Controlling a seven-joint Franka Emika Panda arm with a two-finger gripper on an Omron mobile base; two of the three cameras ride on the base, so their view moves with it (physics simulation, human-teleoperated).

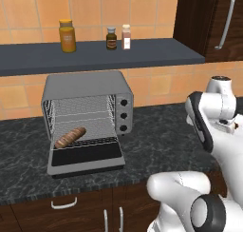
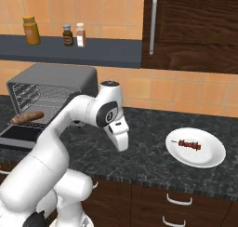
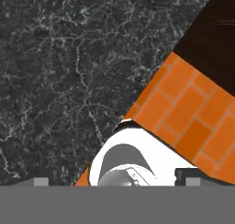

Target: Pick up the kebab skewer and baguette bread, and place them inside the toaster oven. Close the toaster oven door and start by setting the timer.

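The toaster oven (image 1: 88,110) stands on the dark speckled desk (image 1: 161,140) against the tiled wall, with the toaster oven door (image 1: 85,156) dropped flat in front of it. The baguette bread (image 1: 70,137) lies slanted on the lower wire rack at the mouth of the cavity, its left end out over the door hinge. Three black knobs (image 1: 124,115) run in a column down the oven's right face. Well to the right, a white plate (image 2: 204,156) holds the kebab skewer (image 2: 189,144), with bare stone between it and the oven. Above, a dark shelf (image 1: 95,55) carries an orange jar (image 1: 67,36) and two small bottles (image 1: 118,37). The end effector's finger tips (image 3: 187,176) barely rise into the hand view, set wide apart with nothing between them.
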